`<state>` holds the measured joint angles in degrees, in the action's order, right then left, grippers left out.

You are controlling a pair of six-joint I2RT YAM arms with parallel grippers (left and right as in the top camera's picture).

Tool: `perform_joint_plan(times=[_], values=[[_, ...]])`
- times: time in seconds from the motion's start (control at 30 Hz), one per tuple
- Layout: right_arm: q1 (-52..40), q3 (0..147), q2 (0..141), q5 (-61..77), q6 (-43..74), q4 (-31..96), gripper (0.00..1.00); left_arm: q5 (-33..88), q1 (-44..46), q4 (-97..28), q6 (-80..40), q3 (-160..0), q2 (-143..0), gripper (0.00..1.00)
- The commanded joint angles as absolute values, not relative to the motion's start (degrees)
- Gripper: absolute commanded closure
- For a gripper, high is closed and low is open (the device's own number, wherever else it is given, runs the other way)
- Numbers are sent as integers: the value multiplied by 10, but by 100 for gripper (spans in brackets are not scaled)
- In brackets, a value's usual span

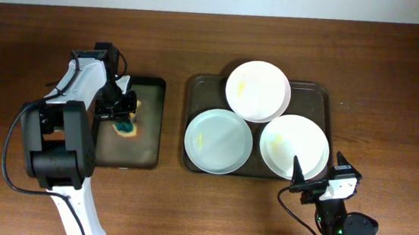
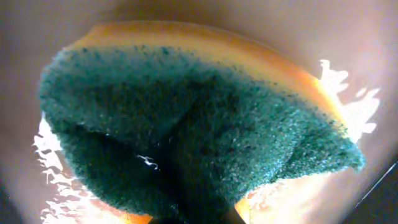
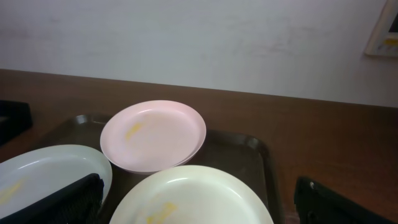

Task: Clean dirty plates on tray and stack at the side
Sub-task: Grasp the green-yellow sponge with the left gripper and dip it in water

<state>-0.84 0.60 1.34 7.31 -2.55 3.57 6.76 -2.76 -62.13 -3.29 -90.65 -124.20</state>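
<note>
Three white plates lie on the dark brown tray [image 1: 197, 86]: a far one [image 1: 257, 90], a left one [image 1: 219, 141] and a right one [image 1: 294, 145], each with faint yellow smears. My left gripper [image 1: 122, 114] is over the small black tray, shut on a green and yellow sponge [image 1: 125, 129]. The creased sponge [image 2: 186, 124] fills the left wrist view. My right gripper [image 1: 318, 176] is open and empty at the tray's near right corner. In the right wrist view it [image 3: 202, 208] is just in front of the right plate [image 3: 193, 193], with the far plate [image 3: 152, 134] and left plate [image 3: 43, 174] beyond.
The smaller black tray [image 1: 151, 128] sits left of the brown tray, wet around the sponge. The brown tray's rim [image 3: 258, 149] shows ahead of my right gripper. Bare wooden table [image 1: 394, 88] lies right of and behind the trays.
</note>
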Motion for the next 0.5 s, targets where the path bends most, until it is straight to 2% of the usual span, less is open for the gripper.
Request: perform_joint_plan(times=[0.0, 0.03, 0.37, 0.4, 0.47], values=[[-12, 3, 13, 70, -20, 39, 2, 61, -28, -615, -34, -912, -1253, 55], [-12, 3, 13, 70, -21, 39, 2, 61, -28, -611, -34, -912, -1253, 1], [-12, 3, 13, 70, -21, 39, 2, 61, -28, -528, -34, -912, -1253, 0], [-12, 3, 13, 70, -21, 39, 2, 61, -28, -527, -34, -912, -1253, 7], [-12, 3, 13, 70, -20, 39, 2, 61, -28, -526, -34, -912, -1253, 38]])
